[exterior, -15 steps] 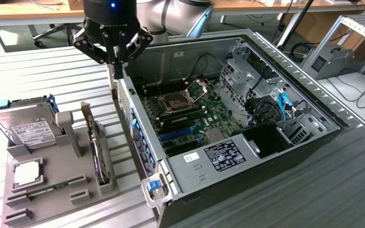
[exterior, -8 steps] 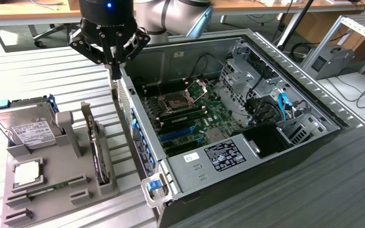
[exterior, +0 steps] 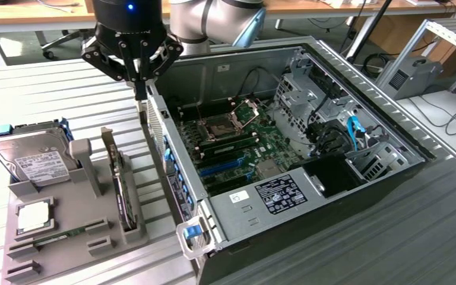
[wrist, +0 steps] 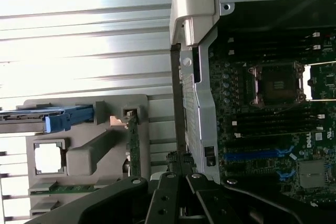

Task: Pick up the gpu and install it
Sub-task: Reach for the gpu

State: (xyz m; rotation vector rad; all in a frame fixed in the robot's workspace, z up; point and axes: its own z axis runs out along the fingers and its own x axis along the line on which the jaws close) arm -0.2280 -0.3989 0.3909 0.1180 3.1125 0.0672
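while the gpu stands on its long edge in a slot of the grey holder, the hand hangs apart from it, over the back wall of the open computer case. its 2 fingers are pressed together with nothing between them. in the wrist view the hand sits just beside that wall's edge; whether it touches the metal i cannot tell. the gpu shows there edge-on, upright in its slot.

the holder lies on the slatted surface, at the exterior view's left of the case. it also carries a hard drive in a blue frame, a square chip and a green memory stick standing on its long edge. the case rests on its side, its green circuit board facing up.
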